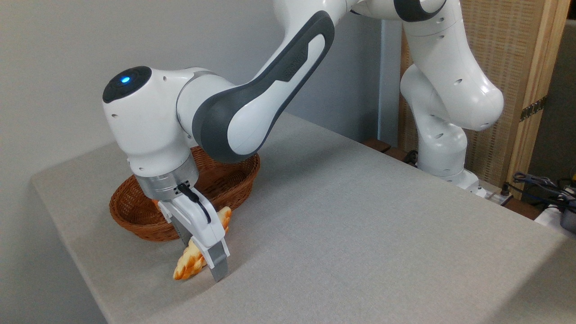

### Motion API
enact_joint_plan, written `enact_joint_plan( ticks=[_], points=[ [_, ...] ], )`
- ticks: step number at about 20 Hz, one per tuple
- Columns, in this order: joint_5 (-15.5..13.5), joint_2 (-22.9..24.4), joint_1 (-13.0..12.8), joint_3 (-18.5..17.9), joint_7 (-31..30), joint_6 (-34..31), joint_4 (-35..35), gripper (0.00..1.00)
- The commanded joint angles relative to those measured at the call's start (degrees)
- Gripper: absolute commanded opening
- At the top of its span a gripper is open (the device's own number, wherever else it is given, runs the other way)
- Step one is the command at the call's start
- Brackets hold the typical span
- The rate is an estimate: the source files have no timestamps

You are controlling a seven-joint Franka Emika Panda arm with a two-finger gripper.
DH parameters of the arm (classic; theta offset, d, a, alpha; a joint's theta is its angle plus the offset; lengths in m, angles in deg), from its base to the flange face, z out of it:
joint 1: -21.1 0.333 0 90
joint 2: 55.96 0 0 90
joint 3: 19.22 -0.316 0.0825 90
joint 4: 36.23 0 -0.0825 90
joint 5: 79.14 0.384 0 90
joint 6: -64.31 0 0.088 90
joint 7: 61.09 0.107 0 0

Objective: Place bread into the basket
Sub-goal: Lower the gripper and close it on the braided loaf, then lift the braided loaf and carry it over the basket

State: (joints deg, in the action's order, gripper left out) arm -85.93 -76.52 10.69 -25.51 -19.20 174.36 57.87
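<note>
The bread [185, 268], a long pale golden braided loaf, lies on the grey table just in front of the basket, one end pointing at the basket and the other away from it. The basket [131, 215], oval reddish-brown wicker, stands at the back left, partly hidden by the arm's wrist. My gripper [202, 261] is lowered over the loaf's middle, open, with one finger on each side. The near grey finger [218, 265] reaches down to the tabletop. The far finger is mostly hidden behind the loaf and the hand.
The table's left and back edges run beside and behind the basket. The arm's base stands at the back right, by a wooden screen and some cables. Bare tabletop stretches to the right of the gripper.
</note>
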Motion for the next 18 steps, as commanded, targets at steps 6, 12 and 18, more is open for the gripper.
enact_joint_plan(
  ticks=[6, 12, 18],
  points=[
    [-0.33, -0.01, -0.32, -0.21, -0.23, 0.77, 0.21, 0.43],
    [-0.24, -0.01, -0.32, -0.21, 0.30, 0.77, 0.04, 0.24],
    [-0.24, 0.17, -0.32, -0.30, 0.21, 0.69, -0.05, 0.21]
  ],
)
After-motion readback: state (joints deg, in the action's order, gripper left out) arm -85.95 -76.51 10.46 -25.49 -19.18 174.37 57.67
